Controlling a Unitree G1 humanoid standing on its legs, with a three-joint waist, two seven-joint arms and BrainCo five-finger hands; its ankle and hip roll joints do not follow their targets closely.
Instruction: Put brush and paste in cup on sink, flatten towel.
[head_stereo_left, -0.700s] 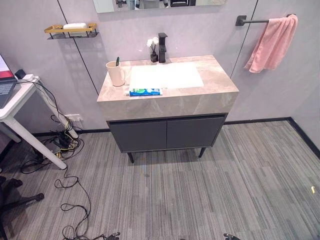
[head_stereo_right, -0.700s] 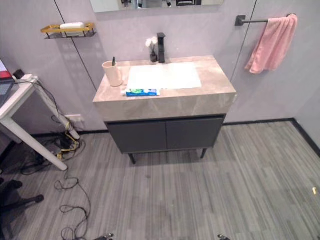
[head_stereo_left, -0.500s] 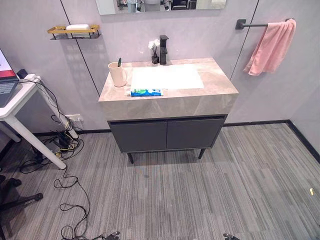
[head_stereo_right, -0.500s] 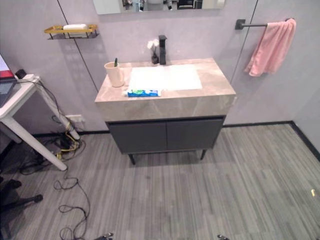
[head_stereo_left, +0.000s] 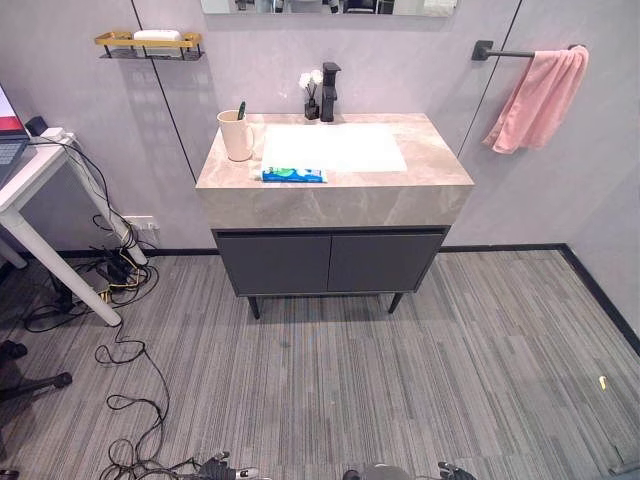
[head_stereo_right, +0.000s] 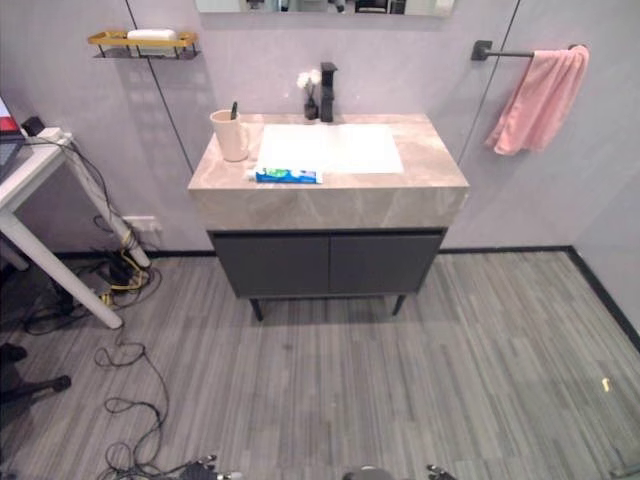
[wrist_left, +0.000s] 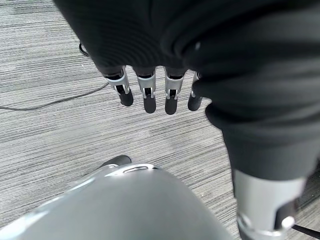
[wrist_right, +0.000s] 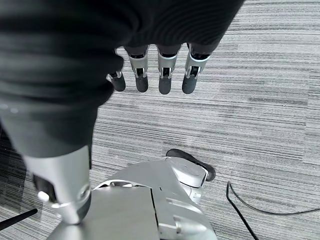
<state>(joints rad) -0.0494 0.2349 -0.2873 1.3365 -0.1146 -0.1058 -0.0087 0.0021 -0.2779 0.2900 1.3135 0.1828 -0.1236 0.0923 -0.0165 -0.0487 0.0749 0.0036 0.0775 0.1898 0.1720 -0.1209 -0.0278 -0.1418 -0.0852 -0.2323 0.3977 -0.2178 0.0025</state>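
Both hands, left hand (wrist_left: 150, 95) and right hand (wrist_right: 155, 75), hang with relaxed empty fingers over the floor, well short of the blue-green toothpaste tube (head_stereo_left: 293, 175) lying crosswise upper centre, beside the beige cup (head_stereo_left: 236, 135).

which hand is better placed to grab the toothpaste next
Left, marginally. The toothpaste lies on the counter's left half, beside the cup. Both the left hand and right hand hang open over the floor.

Left hand (wrist_left: 165, 45): dark ribbed cover, silver fingers (wrist_left: 146, 95) with dark tips, silver thumb. Right hand (wrist_right: 150, 25) same build, fingers (wrist_right: 165, 75) silver, dark-tipped.
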